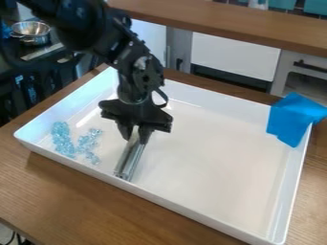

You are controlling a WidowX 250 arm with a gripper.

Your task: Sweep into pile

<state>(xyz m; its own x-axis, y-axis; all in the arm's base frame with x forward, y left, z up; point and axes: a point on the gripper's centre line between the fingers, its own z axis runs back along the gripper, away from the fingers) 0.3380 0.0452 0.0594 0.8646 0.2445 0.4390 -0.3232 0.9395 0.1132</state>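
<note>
The gripper [138,136] hangs over the left part of the white tray, shut on a silvery metal sweeping tool [131,157] that slants down to the tray floor near its front wall. Pale blue clear pieces [62,139] lie in a loose band at the tray's left end, with more clear pieces [89,143] scattered just right of them. The tool stands to the right of these pieces, apart from them.
The white tray [211,219] sits on a wooden table [70,201], its raised walls around the work. A blue cloth [292,119] drapes over the tray's right back corner. A metal pot [30,31] stands at the upper left, behind the table.
</note>
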